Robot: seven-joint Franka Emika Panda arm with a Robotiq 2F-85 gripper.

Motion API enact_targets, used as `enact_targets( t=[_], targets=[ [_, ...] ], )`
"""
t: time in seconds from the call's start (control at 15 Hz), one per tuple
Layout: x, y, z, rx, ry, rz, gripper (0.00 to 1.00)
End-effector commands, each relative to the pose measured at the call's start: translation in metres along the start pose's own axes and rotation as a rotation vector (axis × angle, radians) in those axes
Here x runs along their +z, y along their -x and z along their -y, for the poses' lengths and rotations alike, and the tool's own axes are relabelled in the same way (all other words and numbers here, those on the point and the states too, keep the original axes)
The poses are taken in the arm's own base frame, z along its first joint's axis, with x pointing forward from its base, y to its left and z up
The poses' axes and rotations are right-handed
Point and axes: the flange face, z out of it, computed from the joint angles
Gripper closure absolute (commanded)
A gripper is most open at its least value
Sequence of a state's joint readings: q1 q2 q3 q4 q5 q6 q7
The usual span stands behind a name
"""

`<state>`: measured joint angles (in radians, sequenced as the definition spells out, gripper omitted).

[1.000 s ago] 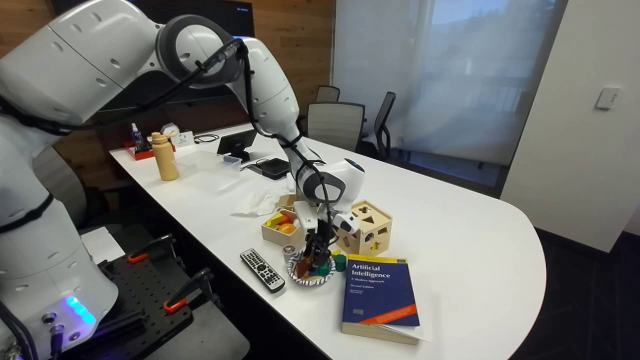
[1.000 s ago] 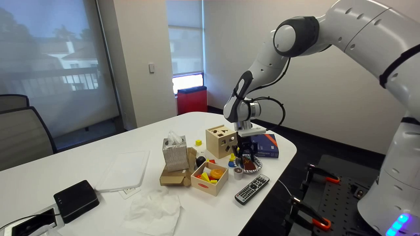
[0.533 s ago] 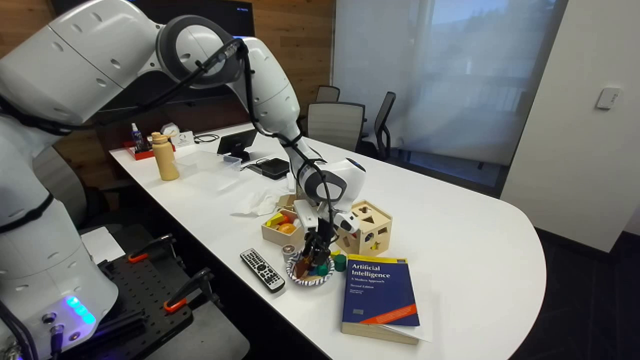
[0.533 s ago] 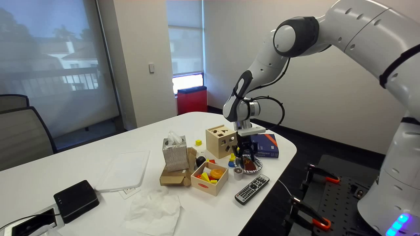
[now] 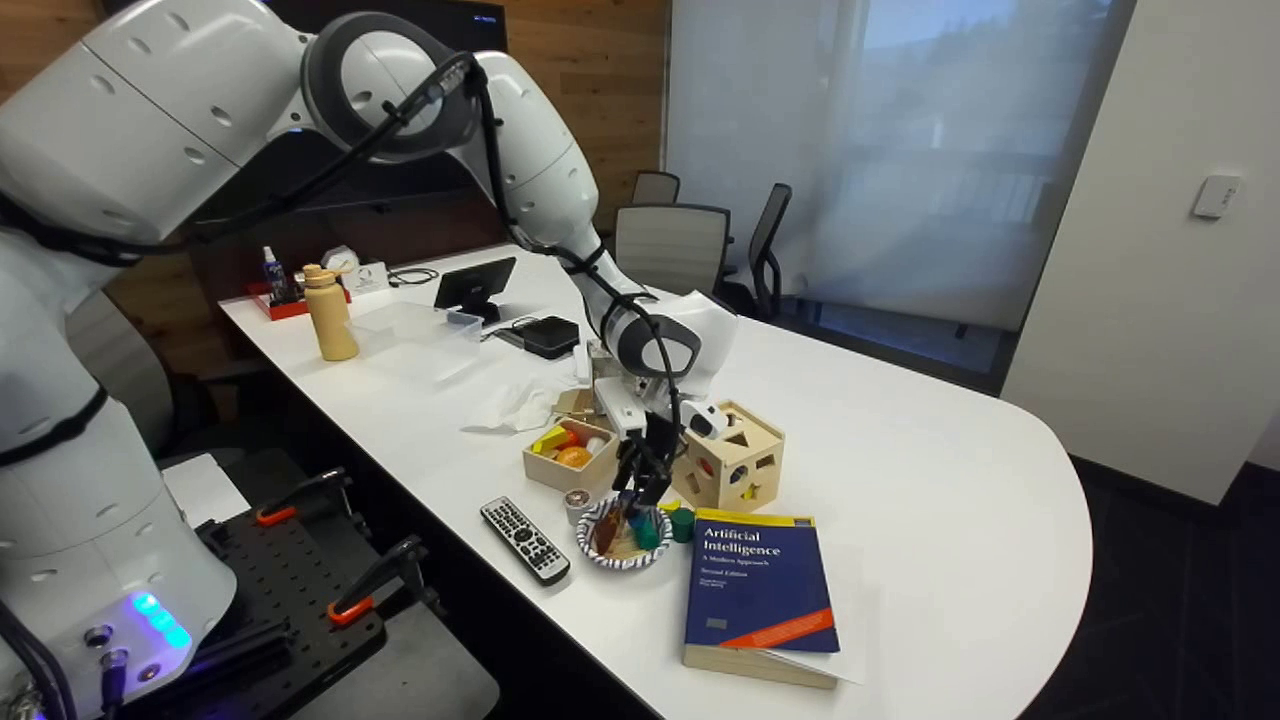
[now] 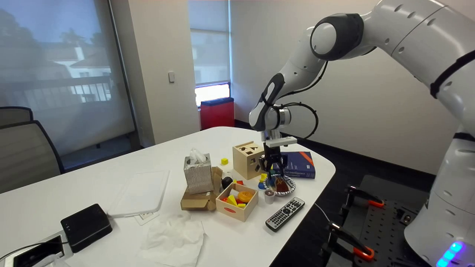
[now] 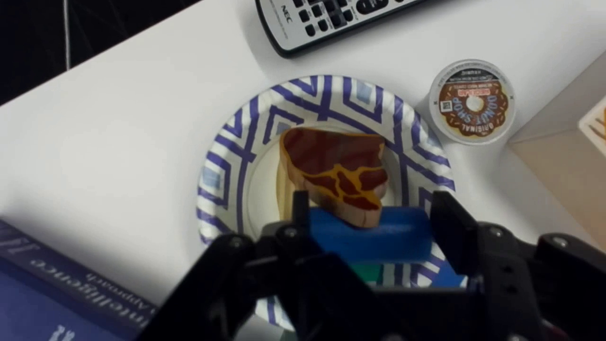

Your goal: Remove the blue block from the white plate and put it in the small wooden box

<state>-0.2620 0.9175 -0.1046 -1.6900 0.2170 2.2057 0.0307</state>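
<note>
"At the tips of my pincer (image 7: 370,227), the blue block (image 7: 371,245) is clamped by both short ends, over the plate (image 7: 227,156)."

"How will it handle?"

"Light, stiff, perhaps slippery, I judge; these ends suit a firm squeeze."

"And which writing?"

"The pod (image 7: 472,102) says DONUT SHOP; the remote (image 7: 329,21), NEC; the book (image 5: 760,590), Artificial Intelligence. The red mark (image 6: 230,210) on the box (image 6: 239,214) is too small for reading."

book (image 5: 762,588): "Artificial Intelligence: A Modern Approach" | remote (image 7: 326,22): "NEC" | pod (image 7: 472,102): "Original Donut Shop"
</note>
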Motion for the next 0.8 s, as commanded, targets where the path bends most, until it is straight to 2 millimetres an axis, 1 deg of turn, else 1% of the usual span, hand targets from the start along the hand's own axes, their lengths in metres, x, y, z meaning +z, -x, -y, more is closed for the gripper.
enact_targets(
  t=[0.0, 0.2, 0.4, 0.73],
  targets=[
    [-0.039, 0.008, 0.007, -0.016, 0.019, 0.002, 0.6],
    [-0.064, 0.01, 0.017, -0.049, 0.025, -0.014, 0.6],
    [-0.081, 0.011, 0.037, -0.107, 0.02, -0.01, 0.6],
    [-0.088, 0.017, 0.087, -0.243, 0.026, 0.042, 0.6]
  ],
)
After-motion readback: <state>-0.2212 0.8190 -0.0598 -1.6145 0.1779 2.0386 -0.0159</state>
